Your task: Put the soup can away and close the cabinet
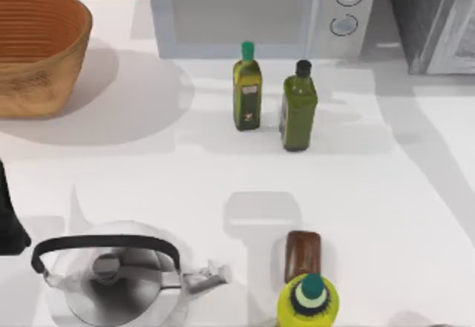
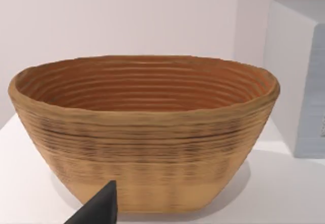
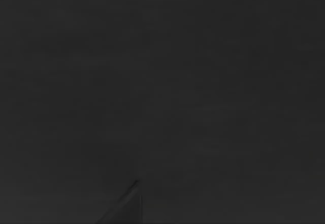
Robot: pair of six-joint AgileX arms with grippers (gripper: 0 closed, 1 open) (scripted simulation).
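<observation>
The left gripper [image 2: 101, 204], its grip impossible to tell, is idling just before the woven tan basket [image 2: 147, 148], far from the large dark grey speckled cabinet [image 1: 427, 15], which is probably needing closing next; the soup can's place is unclear.

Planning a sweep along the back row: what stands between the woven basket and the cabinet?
In the top view, between the basket and the cabinet: the white microwave, with two oil bottles standing before it.
</observation>
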